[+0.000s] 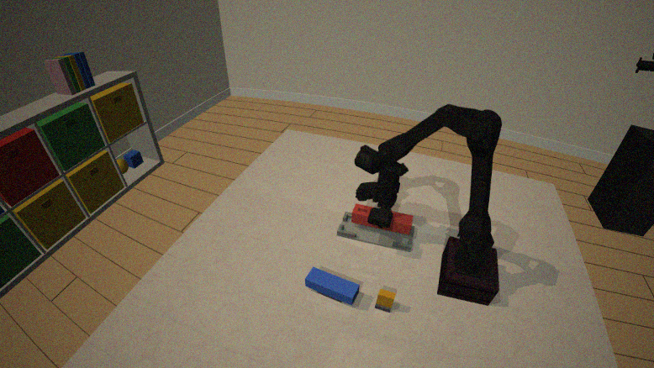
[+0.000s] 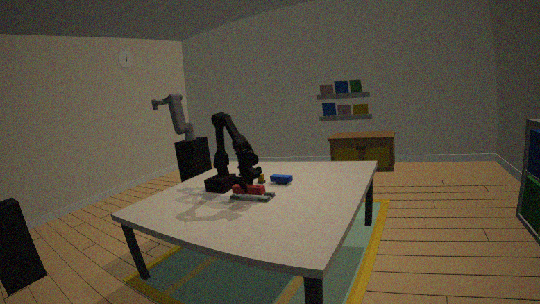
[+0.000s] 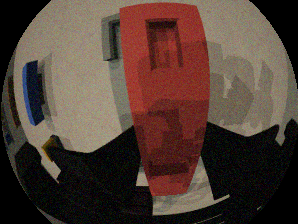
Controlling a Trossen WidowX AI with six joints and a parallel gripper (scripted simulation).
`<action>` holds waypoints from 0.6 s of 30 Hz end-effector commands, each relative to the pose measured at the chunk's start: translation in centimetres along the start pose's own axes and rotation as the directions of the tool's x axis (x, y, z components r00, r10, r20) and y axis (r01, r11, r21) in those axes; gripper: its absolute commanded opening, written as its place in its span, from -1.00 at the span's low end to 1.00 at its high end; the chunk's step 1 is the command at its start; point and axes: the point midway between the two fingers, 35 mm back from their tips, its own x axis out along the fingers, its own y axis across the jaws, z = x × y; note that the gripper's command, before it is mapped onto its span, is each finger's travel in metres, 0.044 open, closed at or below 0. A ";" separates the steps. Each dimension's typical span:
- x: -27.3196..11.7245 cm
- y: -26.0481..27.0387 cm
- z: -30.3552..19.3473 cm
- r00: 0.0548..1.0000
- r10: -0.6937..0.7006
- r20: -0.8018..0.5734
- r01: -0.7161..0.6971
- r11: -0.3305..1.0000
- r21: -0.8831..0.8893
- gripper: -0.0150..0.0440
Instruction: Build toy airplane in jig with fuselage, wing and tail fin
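My claw (image 1: 380,217) (image 2: 247,185) (image 3: 168,123) is pinching the red fuselage (image 1: 403,222) (image 2: 257,189) (image 3: 167,85), one black finger against each long side. The fuselage lies lengthwise between my fingers and reaches out past them at both ends. In my wrist view its top face is toward me, with a rectangular socket sunk into the far part and a narrower recess showing down between the fingers, partly in shadow.

Right by the fuselage is the grey cradle (image 1: 372,239) (image 2: 252,198) (image 3: 118,95). From the top view the red piece overlaps the cradle's back side, its long direction running roughly along it; from the exterior it appears just over the cradle. I cannot tell whether the two touch. In my wrist view a strip of cradle and one raised corner peek out along the left side of the fuselage.

Farther from the claw, and well apart from the cradle, the blue wing (image 1: 331,285) (image 2: 281,178) (image 3: 32,93) rests on the table (image 1: 255,328) (image 2: 302,226) (image 3: 75,100). Near one end of it, with a gap between, is the small yellow tail fin (image 1: 385,298) (image 2: 261,178) (image 3: 45,151). Neither the wing nor the tail fin is on the fuselage.
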 end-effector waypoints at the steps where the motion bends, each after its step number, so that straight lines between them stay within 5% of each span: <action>1: 0.9 0.0 -0.1 1.000 0.000 -0.007 0.000 1.000 -0.007 0.17; 14: 1.0 0.1 -0.1 1.000 0.002 -0.004 -0.002 1.000 0.000 0.06; 18: 1.0 0.1 -0.1 1.000 0.002 -0.004 -0.002 1.000 0.000 -0.30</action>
